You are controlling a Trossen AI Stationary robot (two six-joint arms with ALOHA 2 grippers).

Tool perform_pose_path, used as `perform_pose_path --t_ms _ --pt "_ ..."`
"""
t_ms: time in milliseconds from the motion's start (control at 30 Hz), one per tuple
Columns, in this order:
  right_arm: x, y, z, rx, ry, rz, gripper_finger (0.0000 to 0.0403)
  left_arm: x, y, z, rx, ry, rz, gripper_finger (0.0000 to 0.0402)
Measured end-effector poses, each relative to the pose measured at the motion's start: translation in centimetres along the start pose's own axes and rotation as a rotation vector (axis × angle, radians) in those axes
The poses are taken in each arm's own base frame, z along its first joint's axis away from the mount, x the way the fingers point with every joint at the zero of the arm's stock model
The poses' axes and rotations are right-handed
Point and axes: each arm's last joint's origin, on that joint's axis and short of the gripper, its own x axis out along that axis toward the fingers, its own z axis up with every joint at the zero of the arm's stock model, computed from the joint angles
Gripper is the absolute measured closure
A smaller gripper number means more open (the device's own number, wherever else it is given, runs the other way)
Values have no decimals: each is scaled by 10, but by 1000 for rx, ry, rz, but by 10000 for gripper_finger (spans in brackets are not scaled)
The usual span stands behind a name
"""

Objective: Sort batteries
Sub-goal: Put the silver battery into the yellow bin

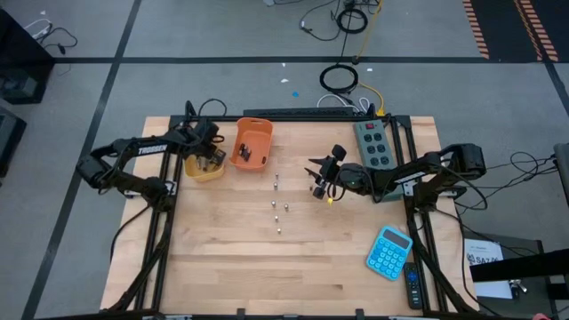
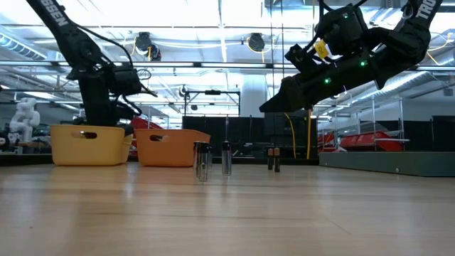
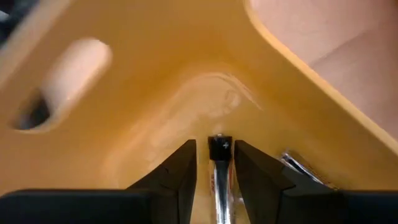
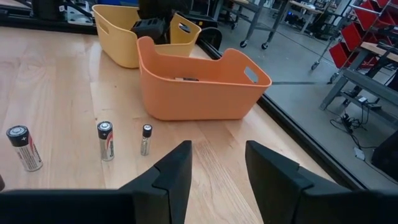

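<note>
Step judged: drop-off into yellow bin. L gripper is seen low inside bin, jaws a little apart, a battery between them; grip vs. release can't be told. Jaws best opened fully, then lifted straight up. R gripper hangs open, empty, above the standing batteries mid-table. Orange bin alongside.

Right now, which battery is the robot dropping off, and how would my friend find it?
Find the yellow bin at the table's far left, beside the orange bin. The left gripper reaches down inside it, and the silvery battery stands between its two dark fingers. Unlike the batteries standing out on the bare wood, this one is already inside the yellow bin.
</note>
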Motion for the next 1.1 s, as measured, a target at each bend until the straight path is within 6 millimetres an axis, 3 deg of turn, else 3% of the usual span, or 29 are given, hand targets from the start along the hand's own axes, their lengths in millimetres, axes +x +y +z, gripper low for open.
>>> perform_pose_path --t_ms 200,433,833,1100 --pt "0 0 1 7 -7 -1 261 -28 5 15 4 -102 37 283" --pt "0 0 1 22 -7 -1 261 -72 -5 10 28 -212 -51 283" --pt "0 0 1 26 -7 -1 261 -107 -94 -4 367 -392 -542 283" --pt "0 0 1 30 -7 0 261 -104 -149 -26 573 -393 -673 283"
